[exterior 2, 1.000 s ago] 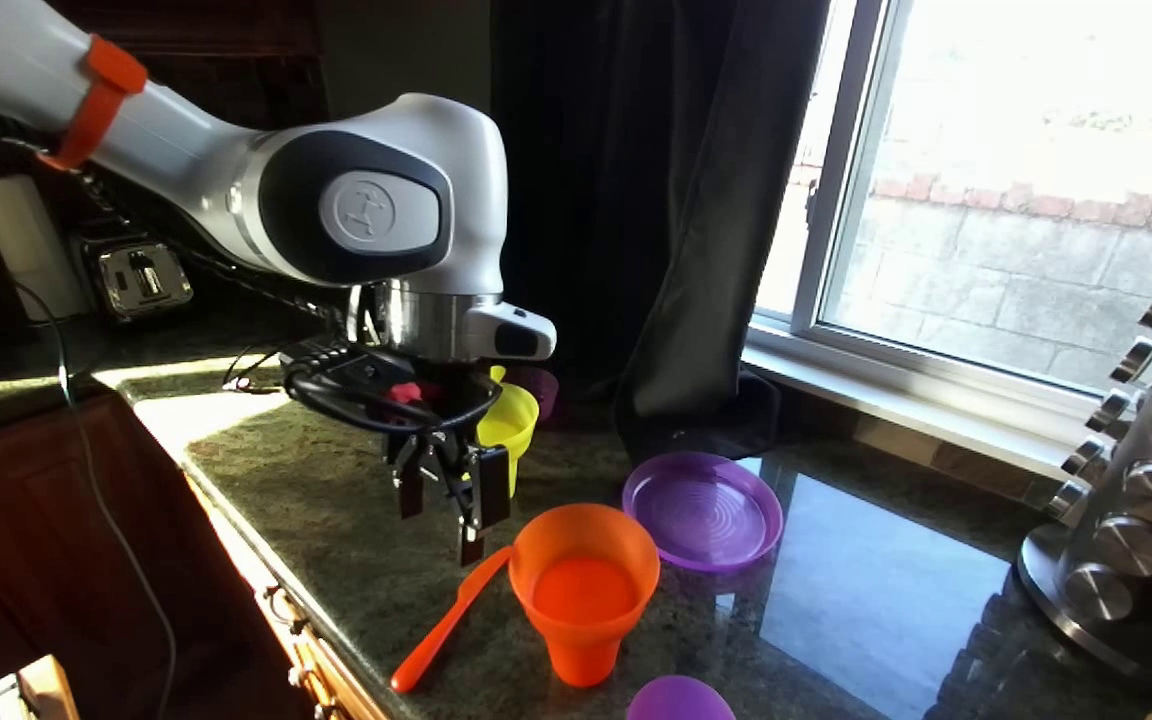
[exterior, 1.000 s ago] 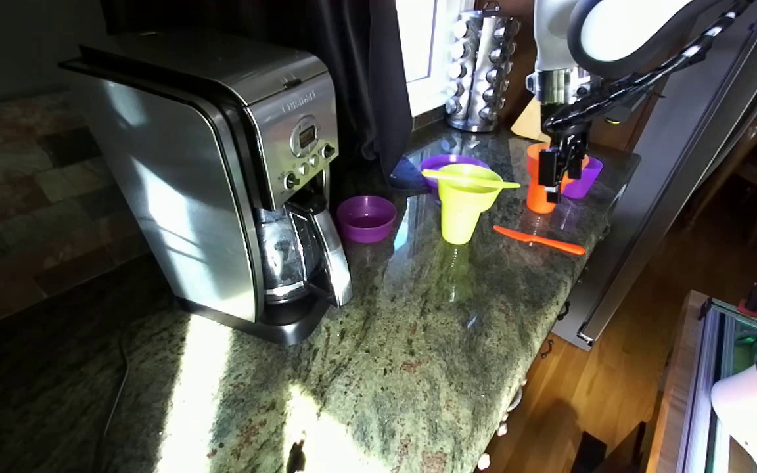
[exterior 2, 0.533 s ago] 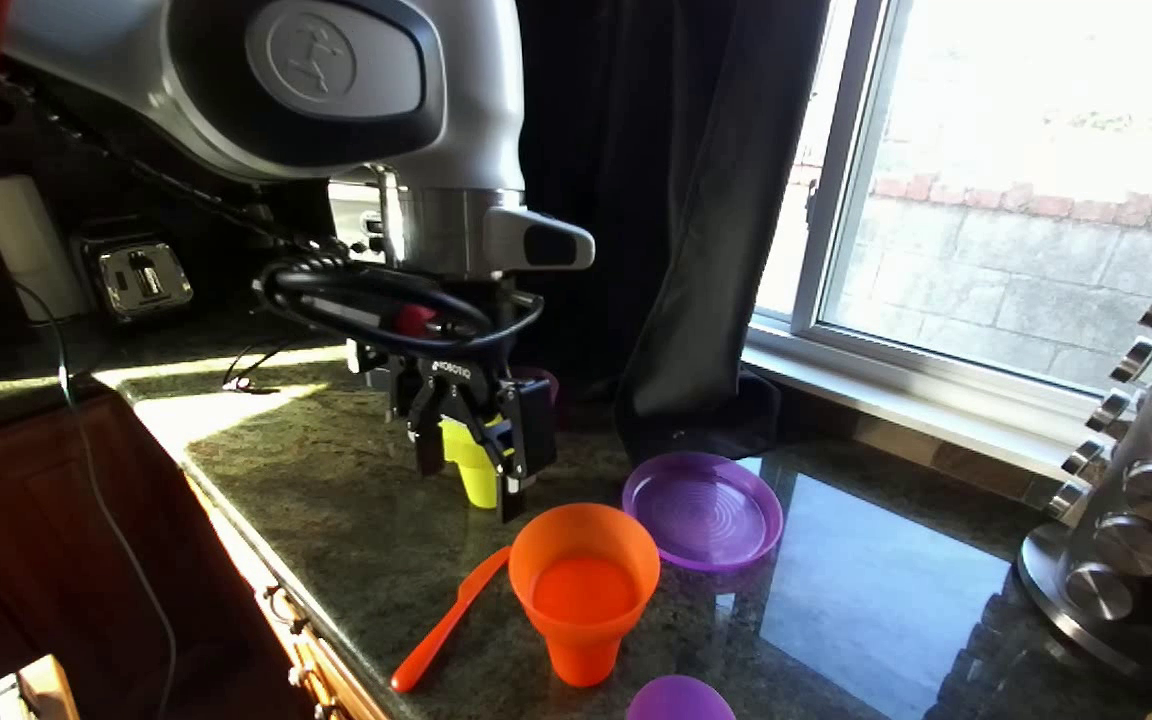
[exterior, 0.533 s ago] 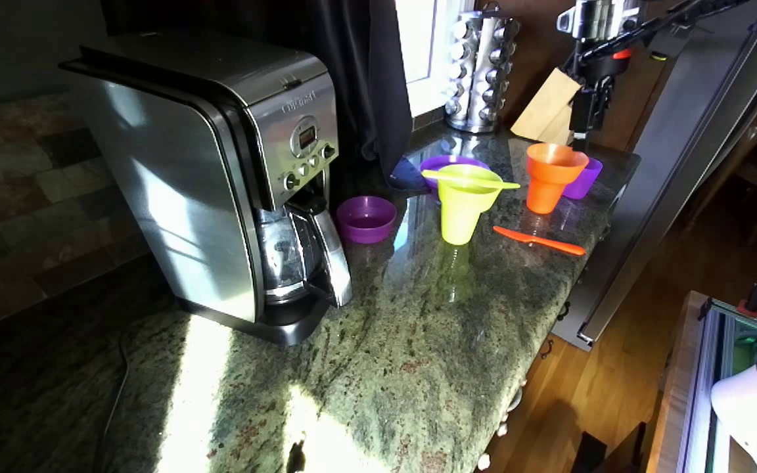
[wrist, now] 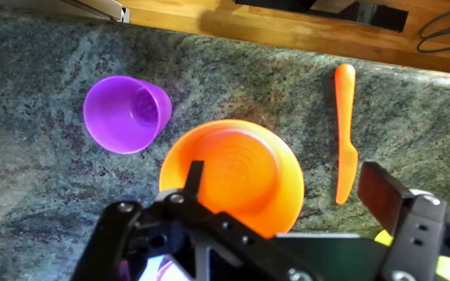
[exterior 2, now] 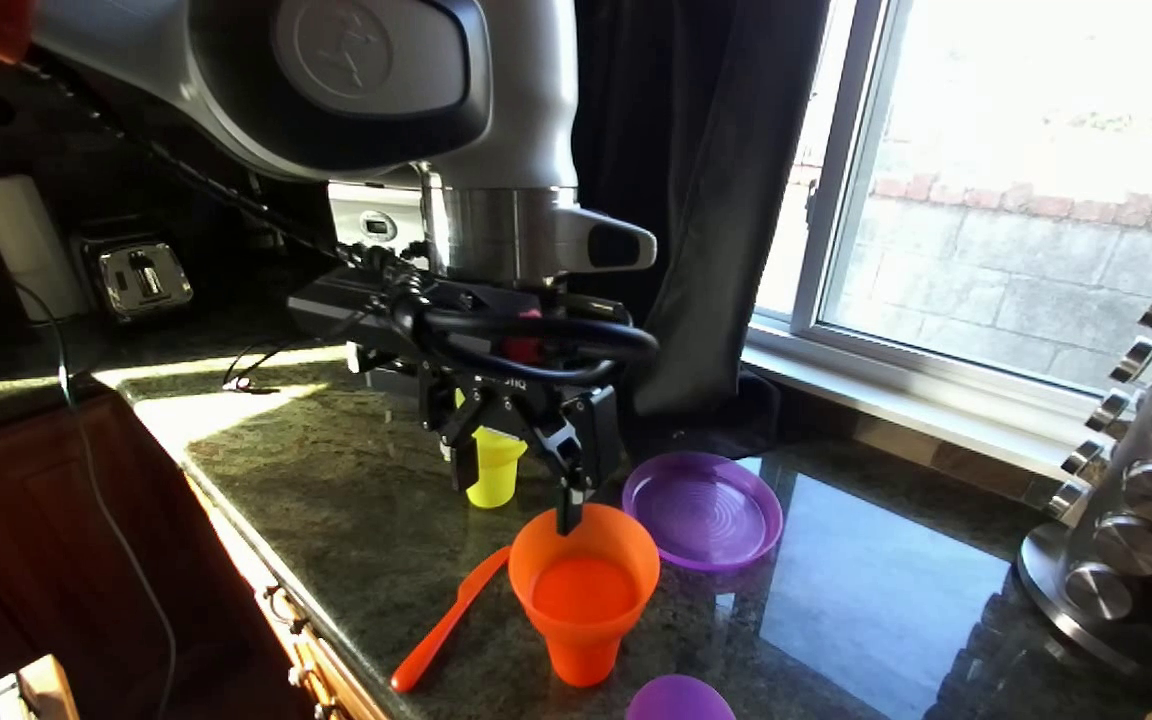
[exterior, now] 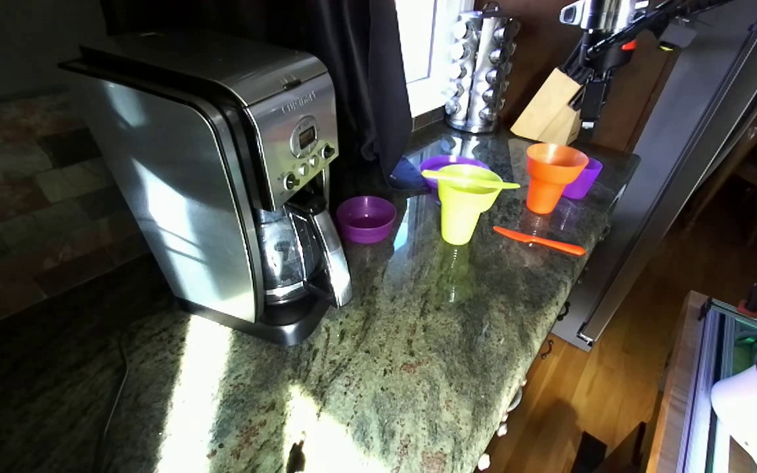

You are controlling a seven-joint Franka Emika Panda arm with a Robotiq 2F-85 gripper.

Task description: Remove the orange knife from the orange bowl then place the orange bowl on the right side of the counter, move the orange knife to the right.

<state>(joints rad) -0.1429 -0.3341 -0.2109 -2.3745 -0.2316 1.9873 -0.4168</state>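
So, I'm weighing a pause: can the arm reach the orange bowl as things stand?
Probably yes: the open gripper hangs higher than the orange bowl, whose mouth looks uncovered; the orange knife lies apart, beside it.

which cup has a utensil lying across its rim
The yellow cup: a yellow utensil spans its rim; none crosses the purple cup or orange bowl.

Orange bowl [exterior 2: 584, 600] looks plastic, counter [exterior: 411, 341] glossy stone.

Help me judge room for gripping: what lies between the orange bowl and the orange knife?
Only bare speckled counter separates the orange bowl from the orange knife; the wrist view shows that gap.
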